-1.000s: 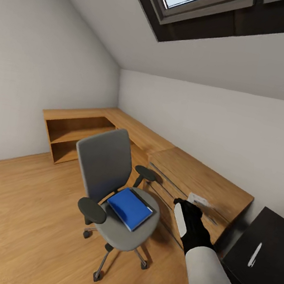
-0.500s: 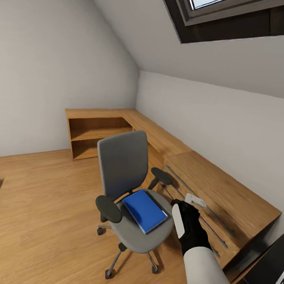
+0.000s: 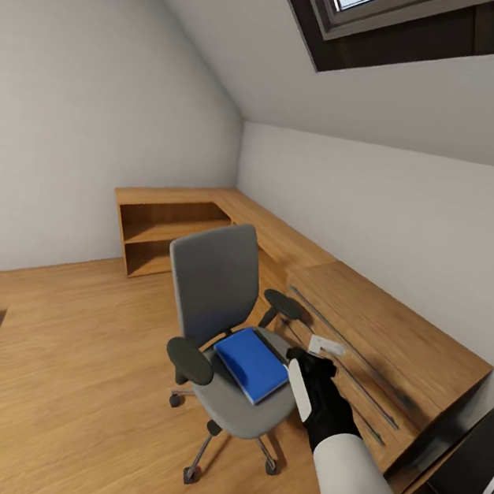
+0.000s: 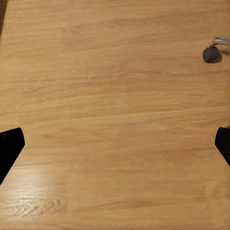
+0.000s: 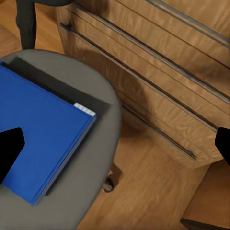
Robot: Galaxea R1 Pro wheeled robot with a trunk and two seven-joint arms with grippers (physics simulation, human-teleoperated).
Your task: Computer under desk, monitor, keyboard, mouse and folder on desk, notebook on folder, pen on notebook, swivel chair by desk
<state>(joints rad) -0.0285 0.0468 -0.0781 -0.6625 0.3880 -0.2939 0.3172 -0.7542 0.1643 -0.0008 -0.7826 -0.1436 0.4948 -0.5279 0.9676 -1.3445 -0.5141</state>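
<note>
The head camera looks forward and down from high over the swivel chair (image 3: 225, 331) with the blue folder (image 3: 252, 363) on its seat, and the low wood cabinets (image 3: 361, 329) behind. The right wrist camera sits close above that seat, taking in the same folder (image 5: 40, 139) and cabinet drawers (image 5: 158, 96). The left wrist camera faces straight down at wood floor (image 4: 110, 120), near one chair castor (image 4: 211, 54).

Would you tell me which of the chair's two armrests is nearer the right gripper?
The far armrest, beside the wooden drawers, is nearer the right gripper; the other armrest lies to the left of the blue folder.
</note>
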